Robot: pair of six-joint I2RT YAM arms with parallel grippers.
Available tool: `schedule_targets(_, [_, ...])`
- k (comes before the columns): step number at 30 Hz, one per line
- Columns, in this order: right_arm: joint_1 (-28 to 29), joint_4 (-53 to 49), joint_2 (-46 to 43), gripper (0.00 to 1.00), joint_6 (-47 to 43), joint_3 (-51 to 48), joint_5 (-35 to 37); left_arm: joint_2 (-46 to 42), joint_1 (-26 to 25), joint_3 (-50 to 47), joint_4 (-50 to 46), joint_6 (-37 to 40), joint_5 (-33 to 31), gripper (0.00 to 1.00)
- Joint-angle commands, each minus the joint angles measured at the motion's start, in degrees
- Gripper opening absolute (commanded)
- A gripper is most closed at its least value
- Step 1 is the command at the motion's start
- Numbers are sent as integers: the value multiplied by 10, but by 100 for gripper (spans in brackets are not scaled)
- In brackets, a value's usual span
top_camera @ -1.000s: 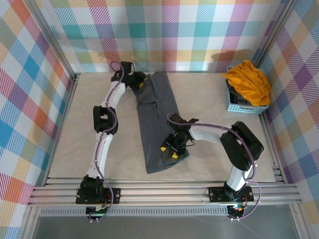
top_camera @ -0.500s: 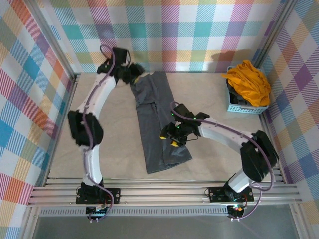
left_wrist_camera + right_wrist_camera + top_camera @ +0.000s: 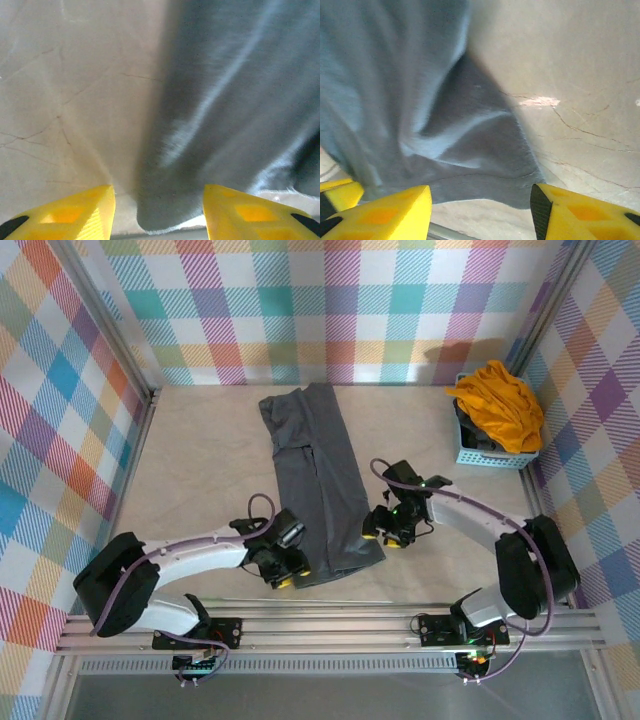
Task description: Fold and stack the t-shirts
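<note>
The dark slate-grey t-shirt (image 3: 318,480) lies folded into a long narrow strip down the middle of the table. My left gripper (image 3: 290,570) is open at the strip's near left corner; the left wrist view shows that cloth corner (image 3: 170,200) between the yellow fingers (image 3: 75,212). My right gripper (image 3: 388,532) is open just off the near right corner, with the grey hem (image 3: 485,185) ahead of its fingers (image 3: 580,212). The mustard orange-yellow t-shirt (image 3: 497,405) sits bunched in the basket at the far right.
A small light-blue lattice basket (image 3: 482,453) stands against the right wall. Bare beige table (image 3: 200,470) lies left and right of the strip. Metal frame rails (image 3: 330,625) run along the near edge, and checked walls close in three sides.
My left arm swung from the shirt's far collar end down to the near left corner. My right gripper moved off the cloth to the right of the near hem.
</note>
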Motion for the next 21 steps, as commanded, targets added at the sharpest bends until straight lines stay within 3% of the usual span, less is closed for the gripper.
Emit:
schedule_targets(1, [-1, 13, 8, 56, -28, -20, -11, -5, -12, -3, 69, -44, -31, 52])
schedule_targets(7, [1, 39, 48, 54, -26, -17, -15, 43, -20, 4, 111, -41, -24, 48])
schedule_targets(11, [3, 54, 78, 48, -21, -12, -25, 69, -24, 0, 158, -41, -33, 32])
schedule_targets(17, [40, 69, 51, 16, 28, -27, -25, 17, -24, 3, 100, -22, -99, 3])
schedule_targets(19, [61, 70, 31, 4, 63, -42, -23, -20, -21, -1, 41, -14, -122, 0])
schedule_targets(21, [95, 75, 7, 0, 111, -56, -21, -70, -18, -12, -11, -14, -147, 0])
